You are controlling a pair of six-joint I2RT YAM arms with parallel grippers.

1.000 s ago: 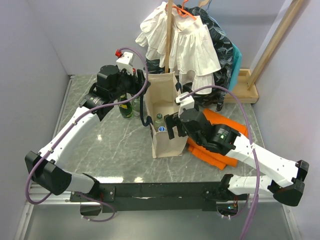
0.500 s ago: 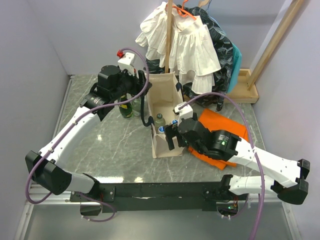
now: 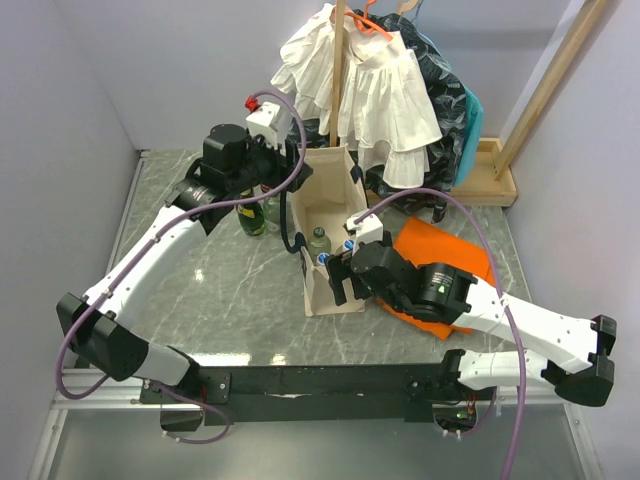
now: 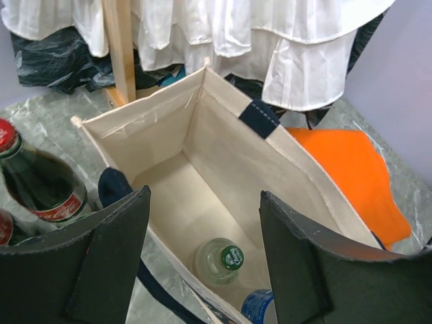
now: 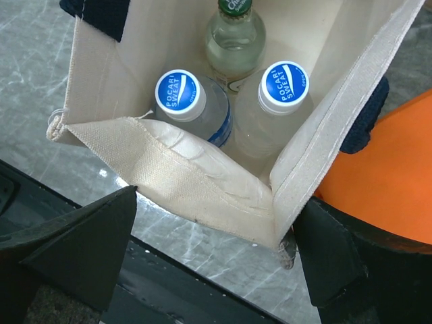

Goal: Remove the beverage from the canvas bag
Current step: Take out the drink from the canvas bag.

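Since a second ago your right arm has slid back toward you, so the right gripper [image 5: 217,202] now hangs over the near end of the canvas bag [image 3: 325,292] instead of its right side. The left arm has shifted a little toward the bag's far rim. Both tools are released: the left gripper [image 4: 204,196] has its jaws spread wide above the open mouth with nothing between them, and the right one also stands wide and empty.

The drinks are not yet out. They stand on the bag's floor at the near end: a green-capped bottle [image 5: 233,30] and, just in front of it, two blue-capped bottles [image 5: 179,91] side by side, all packed close together.

I think the main danger is the canvas. The near wall [image 5: 196,182] is folded inward over the bottles, so a finger coming down there may catch the fabric and drag or tip the soft bag, which neither gripper is holding. There is also little room for a finger between the bottles, and a pinch only on a cap could slip. Take care that both arms do not enter the narrow mouth together, and that the navy handle [image 4: 258,118] does not hook a jaw
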